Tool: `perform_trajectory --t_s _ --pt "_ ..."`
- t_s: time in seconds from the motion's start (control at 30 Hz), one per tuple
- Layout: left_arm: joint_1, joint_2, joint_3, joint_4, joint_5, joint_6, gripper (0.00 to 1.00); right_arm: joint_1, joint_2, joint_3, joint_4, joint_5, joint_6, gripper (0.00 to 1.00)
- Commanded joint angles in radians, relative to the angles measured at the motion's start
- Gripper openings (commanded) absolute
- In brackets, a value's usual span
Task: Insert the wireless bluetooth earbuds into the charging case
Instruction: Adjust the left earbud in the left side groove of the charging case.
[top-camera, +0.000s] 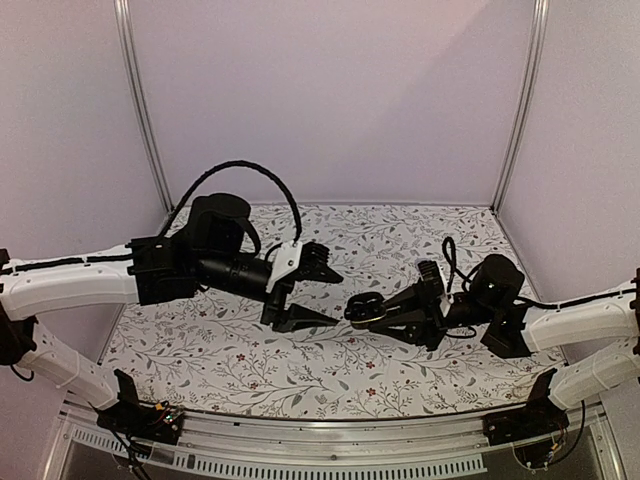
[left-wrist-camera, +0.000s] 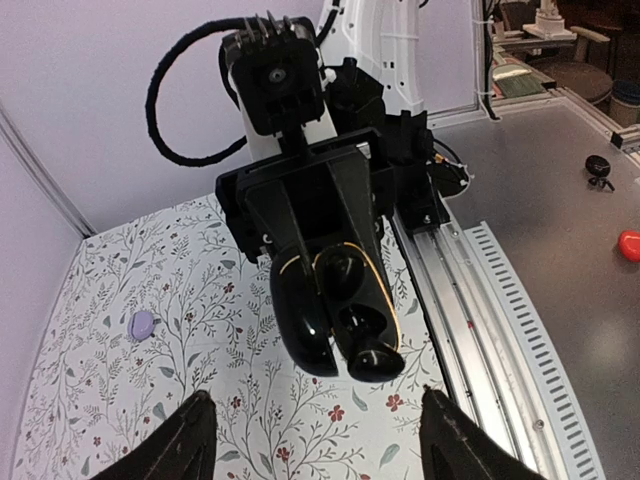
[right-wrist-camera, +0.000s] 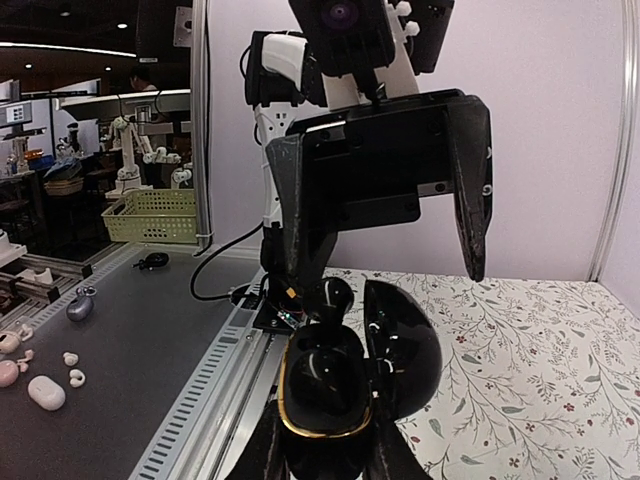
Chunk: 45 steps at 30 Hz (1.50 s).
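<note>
Right wrist view: the right pincer (right-wrist-camera: 325, 455) is clenched on the charging case (right-wrist-camera: 330, 390), lid swung open, just ahead of the left pincer (left-wrist-camera: 318, 440), whose fingers stand spread and empty. One earbud (right-wrist-camera: 330, 295) seems perched at the case's far rim. Light, glossy and slippery, it likely wants a gentle pinch across its body. Whether it is seated, and where the second bud lies, is unclear.

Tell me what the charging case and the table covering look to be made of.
Charging case: probably hard plastic, glossy black. Its curved shell shows sharp light reflections, and a thin gold-coloured trim line may be metallic. Table covering: likely printed cloth with a matte finish; it has a floral pattern and shows no glare.
</note>
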Motion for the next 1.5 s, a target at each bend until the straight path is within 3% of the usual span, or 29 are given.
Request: perform_trajectory --t_s 0.0,1.0,1.47 --pt "-0.011 0.018 0.036 -0.014 0.030 0.015 0.69 -0.006 0.012 0.031 -0.008 -0.043 -0.002 0.00" --pt "-0.033 0.113 0.091 0.011 0.021 -0.029 0.66 0.009 0.054 0.051 -0.023 -0.070 -0.012 0.00" --pt "-0.034 -0.047 -0.019 -0.017 -0.020 0.092 0.77 -0.006 0.030 0.046 -0.027 -0.094 0.018 0.00"
